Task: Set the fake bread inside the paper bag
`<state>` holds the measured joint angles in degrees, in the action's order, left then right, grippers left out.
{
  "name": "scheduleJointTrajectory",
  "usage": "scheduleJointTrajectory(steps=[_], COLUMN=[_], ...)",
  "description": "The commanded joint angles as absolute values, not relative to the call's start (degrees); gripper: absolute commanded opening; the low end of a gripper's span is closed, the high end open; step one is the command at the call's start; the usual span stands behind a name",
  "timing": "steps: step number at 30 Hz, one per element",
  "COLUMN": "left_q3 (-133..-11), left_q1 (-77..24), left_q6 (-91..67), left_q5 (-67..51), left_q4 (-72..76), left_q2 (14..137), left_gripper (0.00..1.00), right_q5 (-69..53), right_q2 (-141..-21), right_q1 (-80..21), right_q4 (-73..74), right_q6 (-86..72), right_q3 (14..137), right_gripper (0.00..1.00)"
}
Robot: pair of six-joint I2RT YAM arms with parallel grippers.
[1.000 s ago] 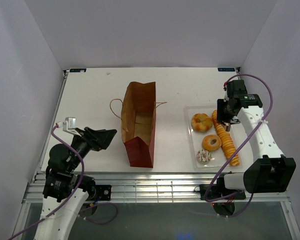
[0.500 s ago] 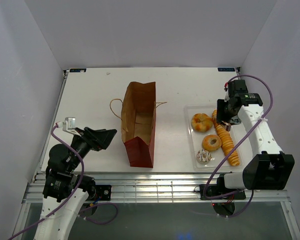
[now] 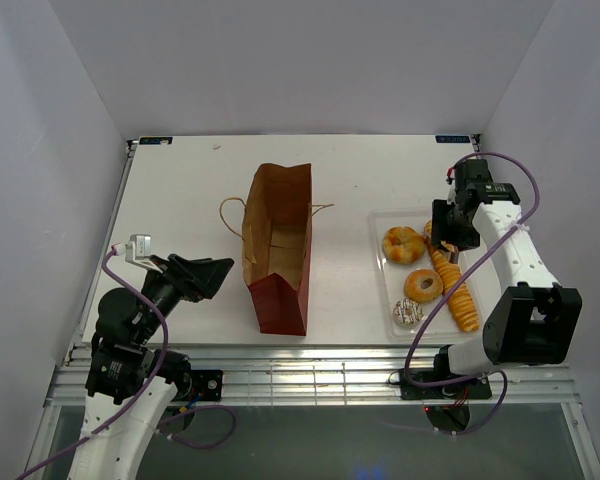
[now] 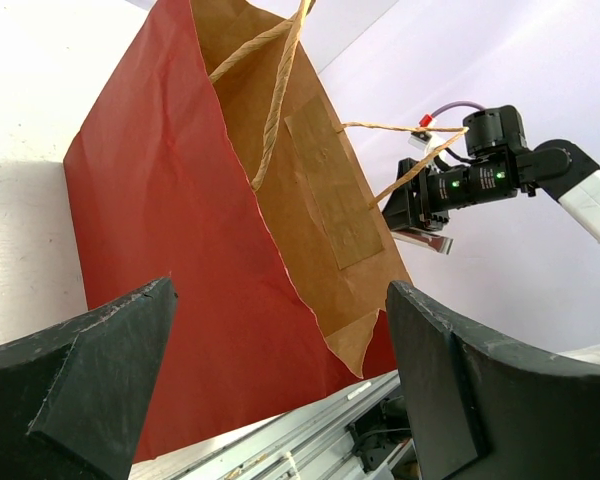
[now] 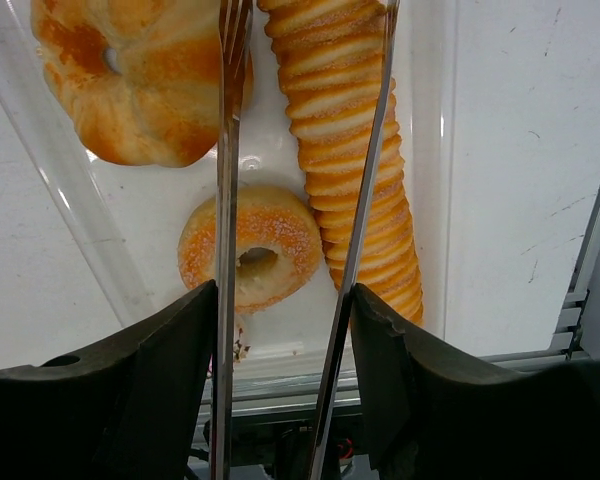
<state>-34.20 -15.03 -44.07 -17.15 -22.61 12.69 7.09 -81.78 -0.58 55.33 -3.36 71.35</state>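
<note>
clear tray on white table | metal tongs, prongs apart, over tray

The paper bag is matt, creased brown paper with rough twine handles. The tray is clear glossy plastic, the tongs are polished metal, and the long loaf is ridged.

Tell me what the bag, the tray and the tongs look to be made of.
Paper bag: matte brown kraft paper, creased, with twine handles; its lower end is reddish-brown.
Tray: clear and glossy, probably thin plastic, since the table shows through it.
Tongs: thin, shiny silver arms, likely metal.
</note>
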Motion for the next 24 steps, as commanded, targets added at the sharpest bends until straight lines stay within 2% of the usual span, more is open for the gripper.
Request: scheduleJointTrajectory(steps=[1, 7, 9, 11, 14, 16, 19, 24], left_q3=[-33.7, -33.9, -34.0, -34.0, -34.0, -34.0, -34.0, -35.8], left_q1=[-15.2, -15.2, -15.2, -15.2, -15.2, -15.2, -15.2, -15.2], left_q6=[-44.4, -44.7, -44.8, -45.0, -45.2, -45.5, -46.0, -45.9], left_q5=[-17.6, -17.0, -16.8, -16.6, -16.4, -16.4, -16.0, -12.9], left_q4=[-22.1, -22.3, -22.2, -22.2, -22.2, -22.2, -22.2, -23.6], left_q2=[12.5, 12.3, 12.4, 12.3, 12.4, 12.6, 12.8, 14.3], left_gripper=[0.96, 0.96, 0.96, 0.96, 0.96, 0.96, 0.96, 0.96], right_q5=[5.4, 4.7, 4.8, 4.7, 4.8, 5.0, 5.1, 5.1], right_q2=[-82.9, -85.0, -85.1, -85.1, -84.8, -84.1, -82.0, -76.9], right_q1=[1.1, 1.5, 1.5, 1.6, 1.6, 1.6, 1.6, 1.6], right_q4=[53.3, 52.6, 51.8, 51.0, 50.5, 50.4, 50.8, 52.5], right_q6=[-2.0, -1.8, -1.8, -1.8, -1.8, -2.0, -2.5, -3.8], right_q3=[71.9, 72.2, 71.7, 71.3, 71.0, 71.5, 73.4, 79.2], right_gripper=[0.6, 0.55, 0.48, 0.37, 0.29, 0.28, 0.2, 0.17])
